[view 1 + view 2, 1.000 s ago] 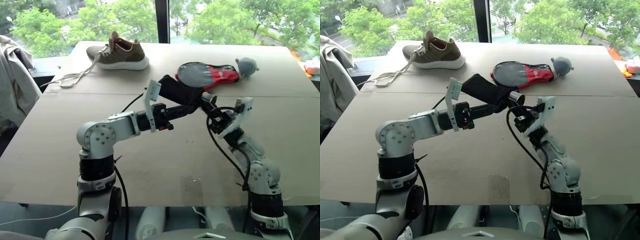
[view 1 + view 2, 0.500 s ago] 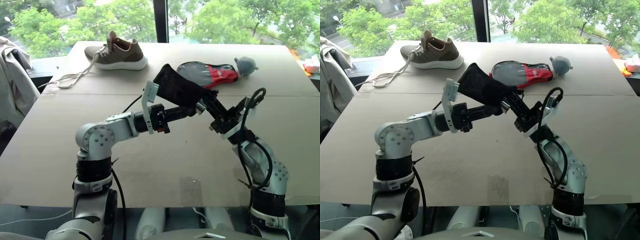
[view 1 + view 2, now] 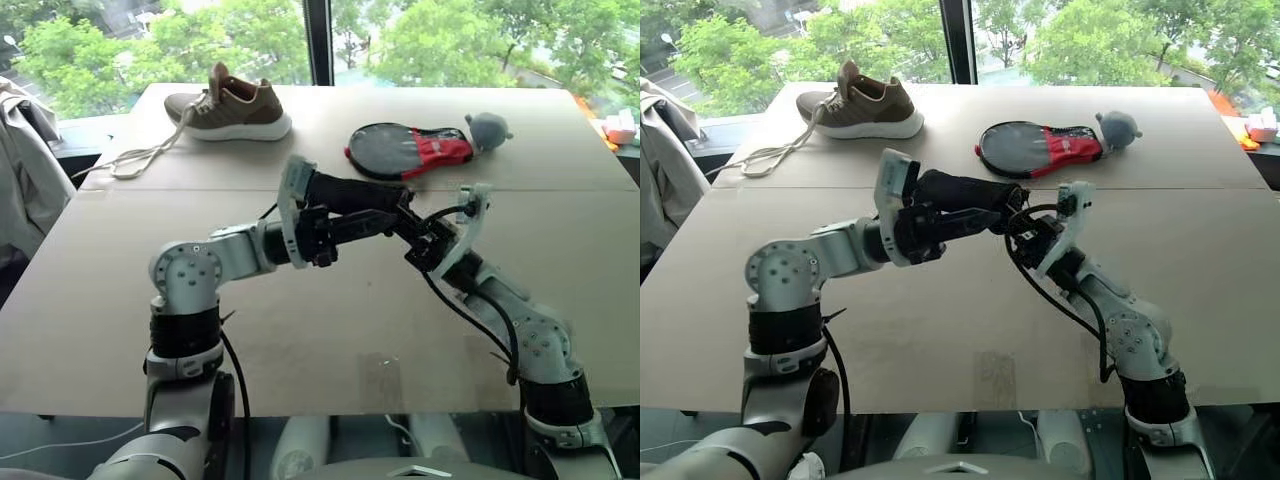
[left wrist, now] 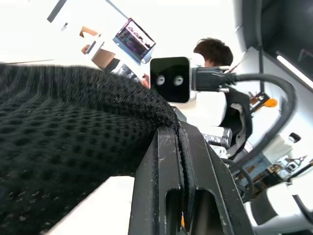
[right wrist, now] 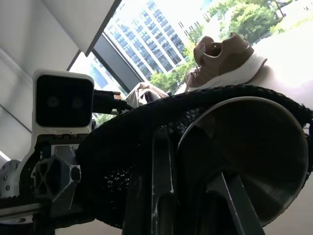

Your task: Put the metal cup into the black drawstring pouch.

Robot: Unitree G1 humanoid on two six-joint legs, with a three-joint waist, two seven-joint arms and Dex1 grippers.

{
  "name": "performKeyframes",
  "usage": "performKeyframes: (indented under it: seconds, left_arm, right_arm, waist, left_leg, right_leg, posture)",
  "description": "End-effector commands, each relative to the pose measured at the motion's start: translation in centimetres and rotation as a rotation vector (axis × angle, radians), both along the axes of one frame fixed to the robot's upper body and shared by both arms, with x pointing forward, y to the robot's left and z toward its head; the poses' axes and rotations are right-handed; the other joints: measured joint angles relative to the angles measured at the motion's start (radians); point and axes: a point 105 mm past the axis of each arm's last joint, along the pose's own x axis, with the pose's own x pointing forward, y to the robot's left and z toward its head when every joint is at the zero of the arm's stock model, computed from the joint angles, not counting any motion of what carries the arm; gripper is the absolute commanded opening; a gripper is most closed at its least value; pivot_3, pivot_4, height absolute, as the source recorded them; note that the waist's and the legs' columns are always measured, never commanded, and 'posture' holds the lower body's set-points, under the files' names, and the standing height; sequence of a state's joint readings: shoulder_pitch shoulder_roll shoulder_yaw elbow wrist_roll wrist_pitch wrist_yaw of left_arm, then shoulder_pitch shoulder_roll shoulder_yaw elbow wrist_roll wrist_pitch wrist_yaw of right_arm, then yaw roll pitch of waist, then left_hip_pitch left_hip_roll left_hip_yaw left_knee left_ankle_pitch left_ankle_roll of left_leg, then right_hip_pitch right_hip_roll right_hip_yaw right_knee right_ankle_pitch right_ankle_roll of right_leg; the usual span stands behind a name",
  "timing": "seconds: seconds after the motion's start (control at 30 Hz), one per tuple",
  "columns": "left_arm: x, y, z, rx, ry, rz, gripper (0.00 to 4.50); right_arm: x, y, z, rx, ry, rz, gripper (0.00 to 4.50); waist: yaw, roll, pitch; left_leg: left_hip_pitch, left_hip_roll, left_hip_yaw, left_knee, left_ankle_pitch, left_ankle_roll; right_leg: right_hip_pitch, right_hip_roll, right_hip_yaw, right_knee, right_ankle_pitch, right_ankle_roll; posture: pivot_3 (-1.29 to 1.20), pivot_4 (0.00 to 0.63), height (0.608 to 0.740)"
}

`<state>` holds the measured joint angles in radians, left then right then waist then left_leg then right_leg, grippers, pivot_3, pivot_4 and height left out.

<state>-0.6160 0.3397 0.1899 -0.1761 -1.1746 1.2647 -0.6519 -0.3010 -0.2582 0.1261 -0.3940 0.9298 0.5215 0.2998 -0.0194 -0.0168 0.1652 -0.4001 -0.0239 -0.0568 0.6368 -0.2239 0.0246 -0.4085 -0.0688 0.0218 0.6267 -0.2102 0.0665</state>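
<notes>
The black drawstring pouch (image 3: 345, 192) hangs in the air over the middle of the table, lying roughly level. My left gripper (image 4: 180, 134) is shut on the rim of its mesh fabric (image 4: 63, 147). Coming from the right, my right gripper (image 3: 412, 232) meets the pouch's mouth and is shut on the metal cup (image 5: 249, 152). The cup's round open mouth faces the right wrist camera. The pouch's black rim (image 5: 205, 100) curves around the cup, so the cup sits inside the mouth.
A brown shoe (image 3: 232, 105) with a long white lace (image 3: 140, 155) stands at the table's far left. A black-and-red paddle case (image 3: 410, 150) and a grey soft toy (image 3: 488, 128) lie far right. A jacket (image 3: 25, 170) hangs beside the left edge. A person (image 4: 212, 51) stands behind.
The pouch tipped up, then settled level and lower over my left wrist. My right gripper moved left with the cup, and the cup has sunk into the pouch's mouth.
</notes>
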Motion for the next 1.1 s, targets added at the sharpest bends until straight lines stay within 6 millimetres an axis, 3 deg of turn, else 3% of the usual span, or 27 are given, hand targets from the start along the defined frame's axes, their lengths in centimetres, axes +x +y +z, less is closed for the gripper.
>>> performKeyframes:
  seconds: [0.03, 0.13, 0.27, 0.37, 0.47, 0.6, 0.63, 0.73, 0.9, 1.1]
  left_arm:
    - [-0.9, -0.3, 1.8, -0.052, -0.040, -0.065, 0.00]
    - [-0.7, -0.2, 1.8, -0.050, -0.033, -0.056, 0.00]
    - [-0.2, -0.4, 1.5, -0.035, -0.022, -0.032, 0.00]
    - [-0.1, -0.6, 1.3, -0.032, -0.016, -0.027, 0.00]
    - [0.0, -0.7, 1.1, -0.021, -0.023, -0.015, 0.00]
    - [2.3, -0.3, 1.0, -0.015, -0.027, 0.124, 0.00]
    - [3.0, -0.2, 0.8, -0.012, -0.023, 0.162, 0.00]
    - [4.8, 0.4, -0.2, 0.045, -0.042, 0.278, 0.00]
    - [5.8, 1.2, -1.7, 0.112, -0.079, 0.347, 0.00]
    - [4.8, 1.7, -3.4, 0.189, -0.119, 0.316, 0.00]
  right_arm:
    - [0.0, 1.0, 0.5, -0.208, -0.250, -0.033, 0.06]
    - [0.0, 1.9, 0.1, -0.418, -0.492, -0.054, 0.06]
    - [0.4, 3.3, 0.0, -0.857, -1.068, -0.112, 0.06]
    - [1.5, 3.3, -0.2, -1.053, -1.295, -0.131, 0.06]
    - [2.9, 2.8, 0.1, -0.982, -1.137, -0.194, 0.06]
    - [2.1, 2.5, -1.1, -0.941, -1.048, -0.120, 1.26]
    - [1.9, 2.2, -1.1, -0.928, -1.036, -0.118, 1.84]
    - [1.6, 1.1, -0.9, -0.872, -0.949, -0.129, 2.91]
    - [0.5, -1.9, -1.4, -0.756, -0.691, -0.096, 2.91]
    - [-0.8, -4.1, 0.7, -0.512, -0.461, -0.121, 2.91]
  waist:
    - [0.001, 0.000, 0.000]
    - [0.002, 0.000, 0.000]
    - [0.002, 0.000, 0.000]
    - [0.002, -0.001, 0.001]
    - [0.004, -0.002, 0.000]
    - [0.009, -0.003, 0.001]
    - [0.010, -0.003, 0.001]
    - [0.010, -0.003, 0.001]
    - [0.009, -0.003, 0.001]
    - [0.004, -0.003, 0.001]
  left_leg:
    - [0.000, 0.000, 0.000, 0.000, 0.000, 0.000]
    - [0.000, -0.001, 0.001, 0.001, 0.000, 0.000]
    - [0.000, -0.001, 0.001, 0.001, 0.000, -0.001]
    - [0.000, -0.001, 0.003, 0.001, 0.003, -0.005]
    - [0.000, -0.001, 0.002, -0.001, 0.004, -0.006]
    - [-0.001, -0.001, 0.000, -0.001, 0.004, -0.007]
    - [-0.001, -0.001, 0.000, 0.000, 0.004, -0.006]
    - [-0.001, -0.002, -0.001, 0.000, 0.004, -0.006]
    - [-0.001, -0.002, -0.001, -0.001, 0.002, -0.004]
    - [-0.001, -0.001, -0.001, -0.001, 0.001, -0.002]
  right_leg:
    - [0.000, 0.000, 0.000, 0.000, 0.000, 0.000]
    - [0.000, -0.001, 0.001, 0.000, 0.000, 0.000]
    - [0.000, -0.001, 0.001, 0.000, 0.000, 0.000]
    - [-0.001, -0.001, 0.001, 0.000, 0.000, 0.000]
    - [-0.001, -0.001, 0.001, 0.000, 0.000, -0.001]
    - [-0.001, -0.002, 0.001, -0.001, 0.001, -0.001]
    - [0.000, -0.003, 0.001, -0.001, 0.001, -0.001]
    - [0.000, -0.003, 0.001, -0.001, 0.001, -0.001]
    - [0.000, -0.002, 0.000, 0.000, 0.000, -0.001]
    - [-0.001, -0.002, 0.001, 0.000, 0.001, -0.001]
  posture:
    - [0.00, 0.150, 0.740]
    - [0.00, 0.150, 0.740]
    - [0.00, 0.150, 0.740]
    - [0.00, 0.150, 0.740]
    - [0.00, 0.150, 0.740]
    - [0.00, 0.150, 0.740]
    - [0.00, 0.150, 0.740]
    - [0.00, 0.150, 0.740]
    - [0.00, 0.150, 0.740]
    - [0.00, 0.150, 0.740]
